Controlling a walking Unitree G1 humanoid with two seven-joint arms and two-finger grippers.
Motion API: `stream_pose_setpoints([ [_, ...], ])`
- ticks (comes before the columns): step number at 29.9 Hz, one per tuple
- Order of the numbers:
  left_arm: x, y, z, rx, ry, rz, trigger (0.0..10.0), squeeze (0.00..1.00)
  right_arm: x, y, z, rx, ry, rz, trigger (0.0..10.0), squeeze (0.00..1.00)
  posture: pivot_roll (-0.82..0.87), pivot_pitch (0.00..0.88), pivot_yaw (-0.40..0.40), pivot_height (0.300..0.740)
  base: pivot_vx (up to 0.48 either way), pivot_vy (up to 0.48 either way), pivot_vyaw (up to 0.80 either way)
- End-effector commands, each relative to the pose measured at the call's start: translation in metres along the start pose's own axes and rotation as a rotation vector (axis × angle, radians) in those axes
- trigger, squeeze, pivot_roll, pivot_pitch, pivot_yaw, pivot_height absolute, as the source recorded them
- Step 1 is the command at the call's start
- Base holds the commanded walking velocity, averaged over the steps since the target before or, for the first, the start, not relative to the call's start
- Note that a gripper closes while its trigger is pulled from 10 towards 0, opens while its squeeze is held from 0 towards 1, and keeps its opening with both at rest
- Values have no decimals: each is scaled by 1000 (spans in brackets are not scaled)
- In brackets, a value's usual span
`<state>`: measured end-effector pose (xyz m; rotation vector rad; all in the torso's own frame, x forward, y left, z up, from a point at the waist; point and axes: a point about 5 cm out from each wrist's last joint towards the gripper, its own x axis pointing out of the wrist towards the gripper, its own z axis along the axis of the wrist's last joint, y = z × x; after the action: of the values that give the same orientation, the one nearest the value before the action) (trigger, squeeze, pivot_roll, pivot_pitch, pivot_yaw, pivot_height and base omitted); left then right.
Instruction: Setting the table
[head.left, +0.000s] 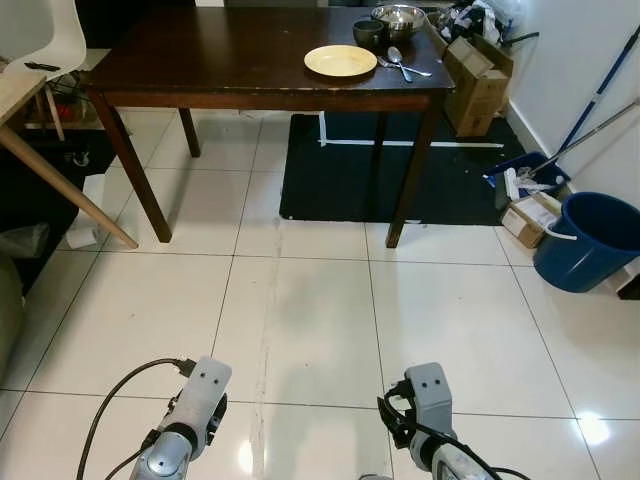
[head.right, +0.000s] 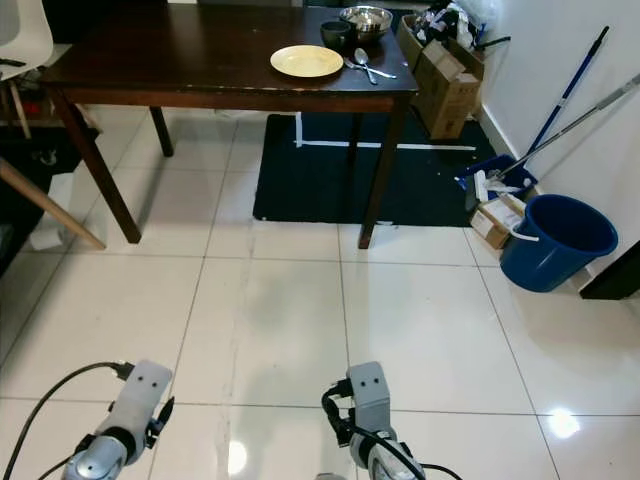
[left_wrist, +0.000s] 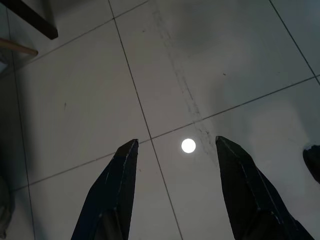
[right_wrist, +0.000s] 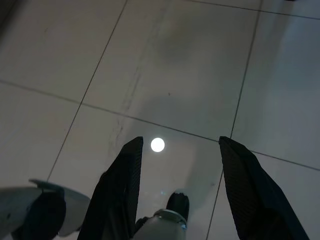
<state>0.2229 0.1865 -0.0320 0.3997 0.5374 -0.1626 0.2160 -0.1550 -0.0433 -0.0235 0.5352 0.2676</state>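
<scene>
both grippers, left (left_wrist: 175, 150) and right (right_wrist: 177, 147), are held apart, empty, over tile; well ahead, a plate (head.left: 340, 61) is seen on the table (head.left: 200, 60).

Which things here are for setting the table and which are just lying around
For the job: table, yellow plate, spoons, dark cup, metal bowl.

Lying about: cardboard boxes, blue bucket, mop, black mat, white chair.
</scene>
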Motion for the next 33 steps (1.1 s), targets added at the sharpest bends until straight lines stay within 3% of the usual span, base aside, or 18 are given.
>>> stream_pose_setpoints([
  [1,-2,-1,-3,8,11,-6,10000,0,-1,2,0,-21,-3,17,10000,0,-195,54,59,740,0,0,0],
  [7,-3,-1,-5,-8,15,10,10000,0,-2,-1,-3,10,4,-3,10000,0,-183,50,42,740,0,0,0],
  [26,-2,4,-3,-7,9,25,10000,0,0,-1,2,-12,-8,1,10000,0,-130,34,42,740,0,0,0],
  [33,-2,14,6,-31,-40,64,10000,0,6,-4,23,-23,-95,-27,10000,0,-98,16,24,740,0,0,0],
])
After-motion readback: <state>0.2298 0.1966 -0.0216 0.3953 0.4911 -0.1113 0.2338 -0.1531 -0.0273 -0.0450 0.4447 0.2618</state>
